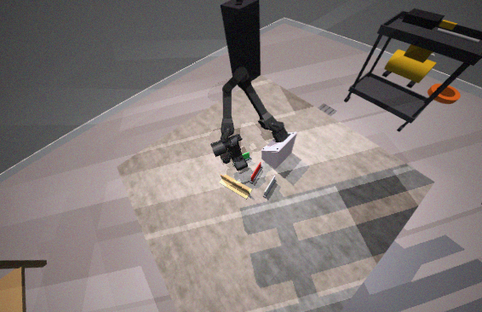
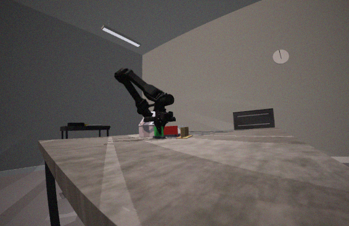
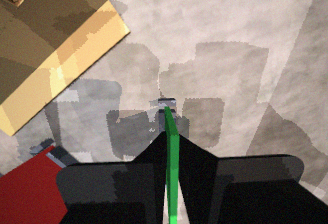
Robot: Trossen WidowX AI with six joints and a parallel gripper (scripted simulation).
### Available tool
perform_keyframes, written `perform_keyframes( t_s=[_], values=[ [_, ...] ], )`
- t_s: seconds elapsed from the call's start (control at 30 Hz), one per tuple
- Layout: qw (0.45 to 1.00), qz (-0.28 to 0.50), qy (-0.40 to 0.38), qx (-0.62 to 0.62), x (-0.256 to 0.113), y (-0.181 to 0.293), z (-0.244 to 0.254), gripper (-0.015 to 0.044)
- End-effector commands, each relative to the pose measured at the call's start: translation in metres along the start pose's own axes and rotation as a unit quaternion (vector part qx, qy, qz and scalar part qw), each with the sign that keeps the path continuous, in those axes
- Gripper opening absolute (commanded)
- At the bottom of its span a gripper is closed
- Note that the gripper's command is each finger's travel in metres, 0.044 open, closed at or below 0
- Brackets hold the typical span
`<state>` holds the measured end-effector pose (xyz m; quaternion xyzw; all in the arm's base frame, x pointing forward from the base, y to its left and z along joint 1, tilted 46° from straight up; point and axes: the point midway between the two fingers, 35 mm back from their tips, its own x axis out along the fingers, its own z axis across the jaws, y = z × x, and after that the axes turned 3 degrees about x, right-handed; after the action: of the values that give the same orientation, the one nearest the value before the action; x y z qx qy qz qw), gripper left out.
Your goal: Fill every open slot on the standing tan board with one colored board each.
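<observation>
Top view: the black arm [image 1: 256, 104] [image 2: 145, 87] reaches down from the upper middle of the frame. Its gripper [image 1: 241, 164] [image 2: 160, 132] [image 3: 168, 135] is low over the table [image 1: 197, 222] [image 2: 195, 176] [image 3: 266, 30], just above the middle of that frame.

Claw closed on the green board [image 1: 246, 156] [image 2: 156, 131] [image 3: 173, 170] — wrist view has it upright, edge-on, pinched between the black fingers at lower centre. A dark holder [image 2: 158, 138] [image 3: 167, 100] sits at its foot; whether the board is still seated there, I cannot tell.

Tan board [image 1: 236, 184] [image 2: 184, 131] [image 3: 16, 60]: standing, centre of the top view, upper left of the wrist view, apart from the green one. No colored board shows in it.

Red board [image 1: 256, 170] [image 2: 171, 130] [image 3: 26, 187] upright between the tan board and a pale block [image 1: 277, 155] [image 2: 146, 129]; it fills the lower left corner of the wrist view. Slim grey piece [image 1: 270, 186] just beside it in the top view (too small to name properly).

Upper right, top view — a dark cart [image 1: 427, 45], on the floor beyond the table.
</observation>
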<state>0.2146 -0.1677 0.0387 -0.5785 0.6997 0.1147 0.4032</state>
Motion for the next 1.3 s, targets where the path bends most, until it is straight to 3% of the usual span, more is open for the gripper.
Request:
perform_keyframes(
  t_s=[0.0,1.27],
  values=[
    [1.0,0.0,-0.001,-0.002,0.0,0.0,0.0,0.0],
    [1.0,0.001,-0.003,-0.002,-0.092,-0.001,0.0,0.0]
  ],
)
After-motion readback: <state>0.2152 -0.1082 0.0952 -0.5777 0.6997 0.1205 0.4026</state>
